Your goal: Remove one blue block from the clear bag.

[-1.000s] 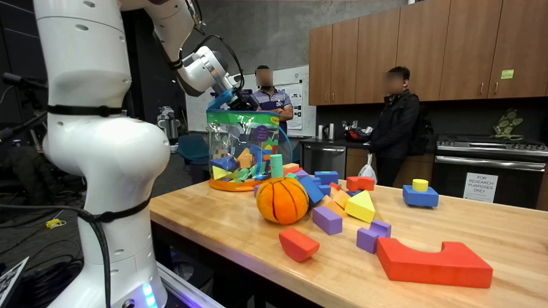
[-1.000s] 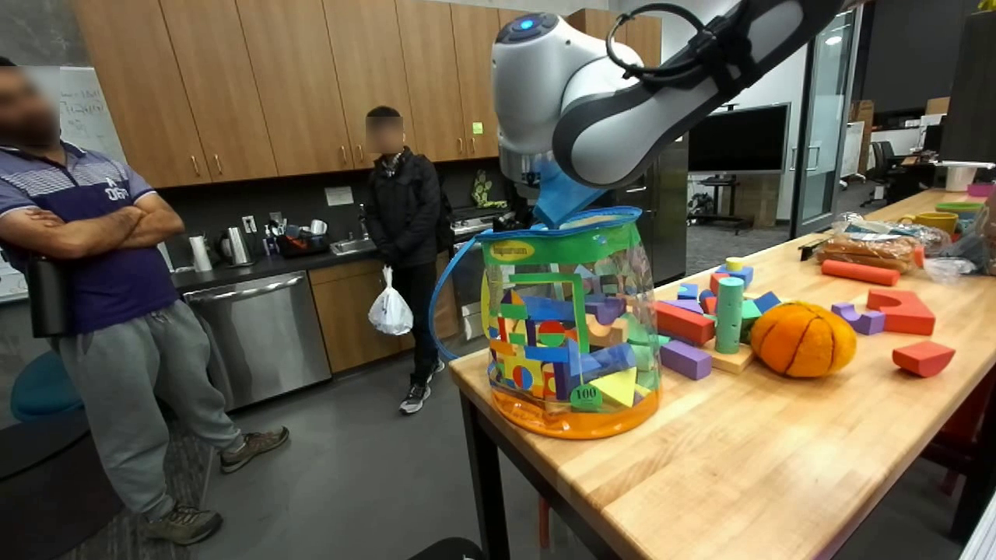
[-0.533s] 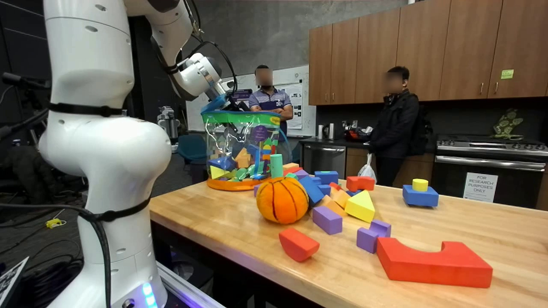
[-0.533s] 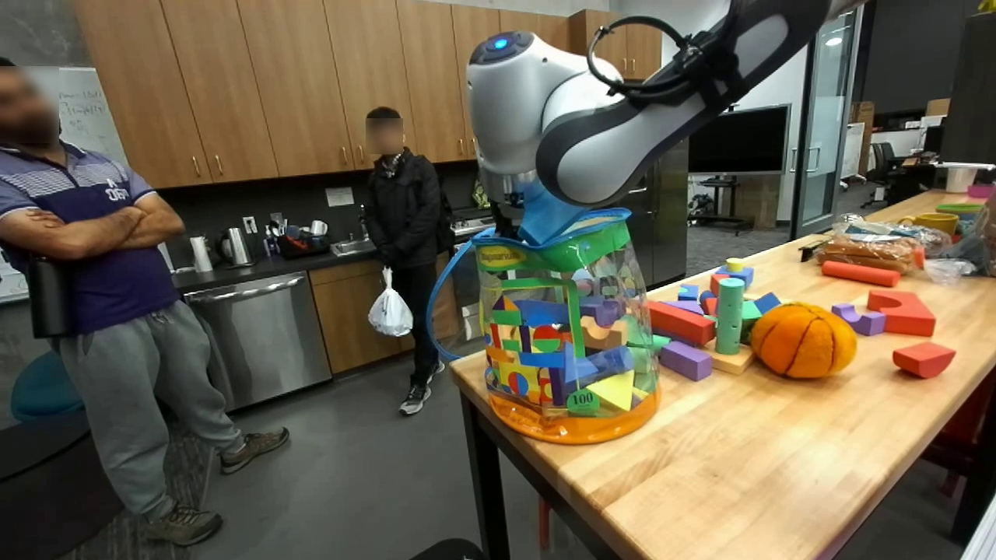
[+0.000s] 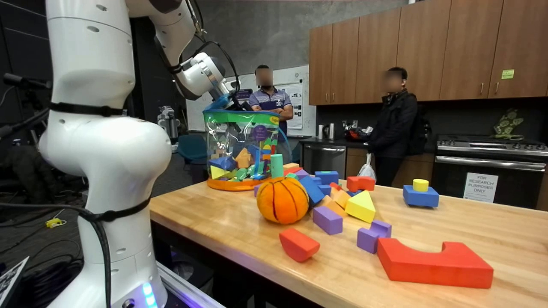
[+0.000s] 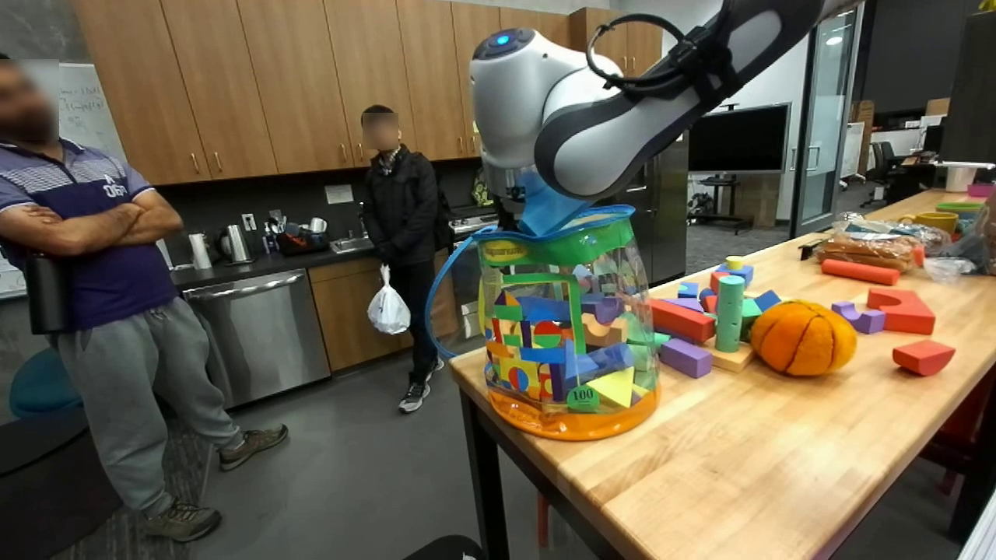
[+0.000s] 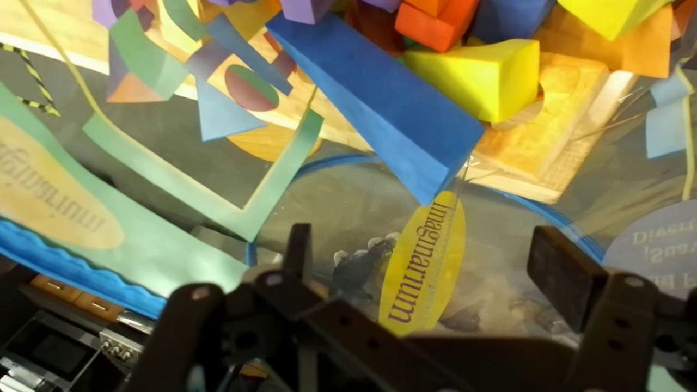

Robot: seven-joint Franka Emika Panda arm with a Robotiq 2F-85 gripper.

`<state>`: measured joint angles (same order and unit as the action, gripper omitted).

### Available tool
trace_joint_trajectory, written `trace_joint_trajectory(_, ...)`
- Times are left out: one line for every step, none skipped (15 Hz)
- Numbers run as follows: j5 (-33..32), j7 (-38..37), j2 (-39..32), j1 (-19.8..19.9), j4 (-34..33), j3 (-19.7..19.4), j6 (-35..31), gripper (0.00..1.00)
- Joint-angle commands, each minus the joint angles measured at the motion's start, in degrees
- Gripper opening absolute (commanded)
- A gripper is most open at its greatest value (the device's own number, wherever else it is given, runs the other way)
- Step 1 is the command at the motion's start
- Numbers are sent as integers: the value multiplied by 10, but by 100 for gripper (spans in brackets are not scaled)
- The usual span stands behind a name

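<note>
Bent arm [image 6: 603,144], claw [image 7: 420,256] spread wide

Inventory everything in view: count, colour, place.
clear bag: one, transparent with green band, upright on table
table: one, light wood, foreground
long blue block: one, blue, in clear bag
more blocks: several, mixed colours, in clear bag
orange ball: one, orange, on table
loose blocks: many, mixed colours, on table
mug: one, yellow, on table
people: two, purple and black tops, background
carrier bag: one, white, held by person in black
cabinets: several, brown, background
dishwasher: one, silver, below cabinets
stove: one, dark, below cabinets
screen: one, black, background
arm: one, mostly white, over clear bag
end effector: one, black, open, at bag's mouth
</note>
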<state>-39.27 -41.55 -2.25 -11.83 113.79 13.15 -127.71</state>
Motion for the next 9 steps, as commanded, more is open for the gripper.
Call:
trace_joint_trajectory(-1, 10, -27, -2, -38, -13, 25, 100)
trace_joint_trajectory(0, 12, -31, -2, -41, -16, 28, 100)
trace_joint_trajectory(4, 17, -35, -1, -44, -20, 27, 100)
trace_joint_trajectory(10, 22, -38, -1, -46, -23, 26, 100)
trace_joint_trajectory(17, 28, -41, 0, -48, -26, 26, 100)
trace_joint_trajectory(24, 37, -47, 1, -52, -28, 25, 100)
trace_joint_trajectory(35, 50, -53, 1, -55, -31, 26, 100)
trace_joint_trajectory(47, 64, -61, 1, -61, -33, 31, 100)
trace_joint_trajectory(56, 74, -66, 1, -65, -36, 35, 100)
